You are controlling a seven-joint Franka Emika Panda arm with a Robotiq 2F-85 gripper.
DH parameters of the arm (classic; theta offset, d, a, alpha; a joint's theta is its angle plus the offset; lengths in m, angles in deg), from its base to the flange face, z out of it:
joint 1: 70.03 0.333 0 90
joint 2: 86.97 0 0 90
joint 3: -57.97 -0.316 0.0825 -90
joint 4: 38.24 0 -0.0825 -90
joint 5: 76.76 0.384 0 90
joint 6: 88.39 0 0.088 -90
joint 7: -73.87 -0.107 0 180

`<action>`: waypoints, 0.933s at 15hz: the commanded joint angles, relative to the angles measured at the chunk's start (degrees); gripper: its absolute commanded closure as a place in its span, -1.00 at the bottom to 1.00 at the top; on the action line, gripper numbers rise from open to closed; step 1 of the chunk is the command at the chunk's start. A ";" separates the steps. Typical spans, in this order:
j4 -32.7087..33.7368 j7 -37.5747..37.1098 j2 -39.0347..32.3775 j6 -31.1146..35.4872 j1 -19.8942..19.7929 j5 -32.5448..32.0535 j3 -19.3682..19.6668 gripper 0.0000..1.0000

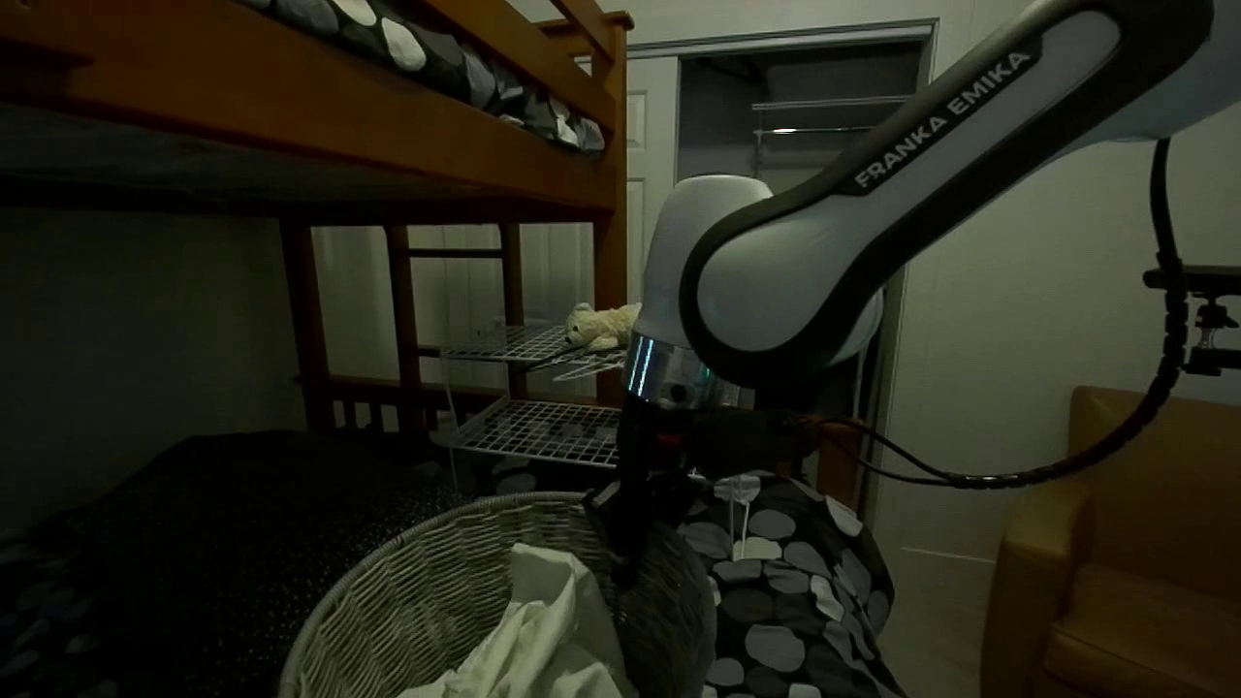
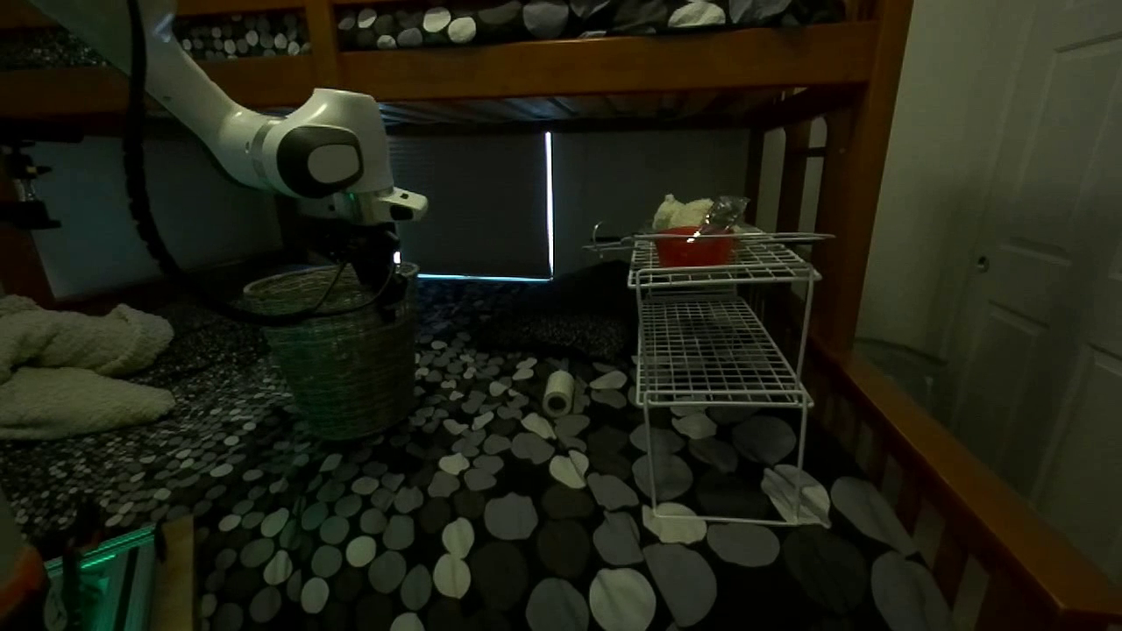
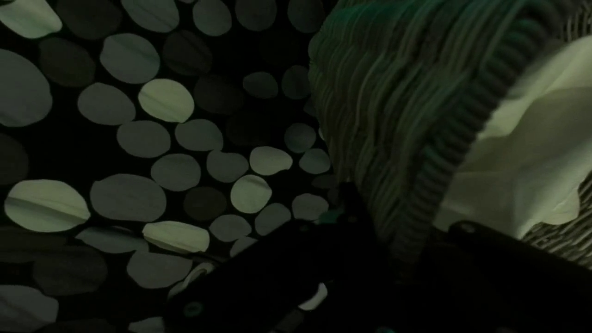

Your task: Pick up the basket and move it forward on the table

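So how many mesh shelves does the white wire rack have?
2: the upper shelf, holding the red container, and the lower shelf beneath it. Both show in both exterior views.

The basket's point(image 2: 342, 372) rim runs between the fingers of the gripper point(image 3: 400, 219), and pale cloth point(image 3: 541, 150) crowds the inner side. Outside that wall, open bed point(image 2: 394, 543) spreads below the gripper; a white roll point(image 2: 558, 393) lies partway toward the wire rack point(image 2: 719, 350), well apart. A wooden bunk frame point(image 2: 605, 70) spans higher than the gripper.
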 commanded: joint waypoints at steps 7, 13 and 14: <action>12.53 -34.21 -10.53 1.21 -5.61 -23.45 2.28 0.96; 16.46 -34.24 -13.50 2.35 -4.29 -21.98 4.99 0.82; 16.93 -34.32 -13.75 2.35 -4.13 -21.97 5.00 0.96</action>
